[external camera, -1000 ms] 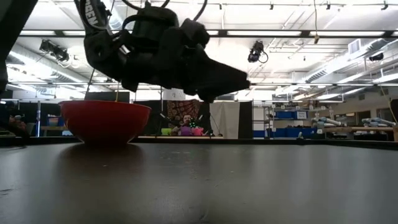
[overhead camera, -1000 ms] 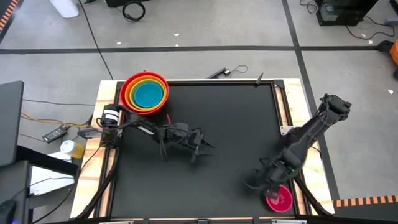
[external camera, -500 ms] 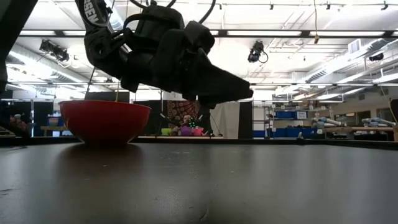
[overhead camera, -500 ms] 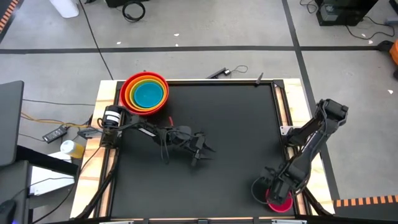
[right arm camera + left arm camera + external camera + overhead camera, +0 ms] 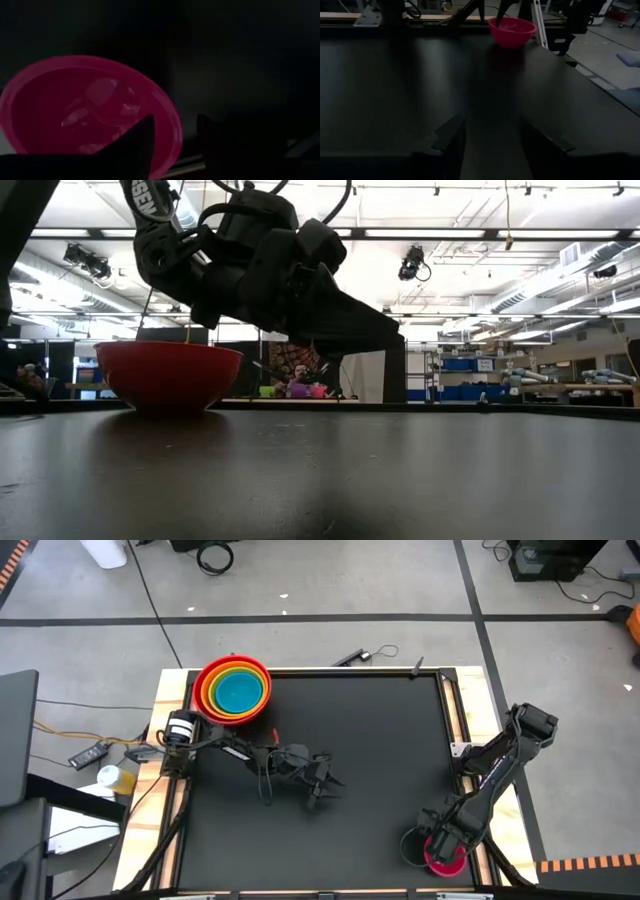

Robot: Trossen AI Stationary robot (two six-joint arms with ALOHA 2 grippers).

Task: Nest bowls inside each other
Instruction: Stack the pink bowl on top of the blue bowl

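Note:
Red, orange, yellow-green and blue bowls sit nested in one stack (image 5: 235,690) at the table's far left corner. In the low view only the stack's red bowl (image 5: 170,375) shows. The small magenta pink bowl (image 5: 447,862) stands upright on the table at the near right corner. My right gripper (image 5: 437,845) points down over the pink bowl (image 5: 90,105), open. One finger is inside the rim and one outside. My left gripper (image 5: 325,785) hovers open over the table's middle, nothing between its fingers (image 5: 497,137), pointing toward the pink bowl (image 5: 511,31). My right gripper comes from above with its fingers on either side of the pink bowl's rim (image 5: 172,125), on the bowl's side toward the table's middle. Whether a finger touches the rim, I cannot tell. The bowl stands upright on the table.
Bare black tabletop (image 5: 370,740) lies between the stack and the pink bowl. Wooden rails (image 5: 465,720) edge the table. A small bottle and cables (image 5: 115,777) lie off the table's left side.
My right gripper has sunk and gone toward the table's near edge, tipping more steeply downward, until its fingers stand over the pink bowl's rim. The pink bowl and the stack have kept their places.

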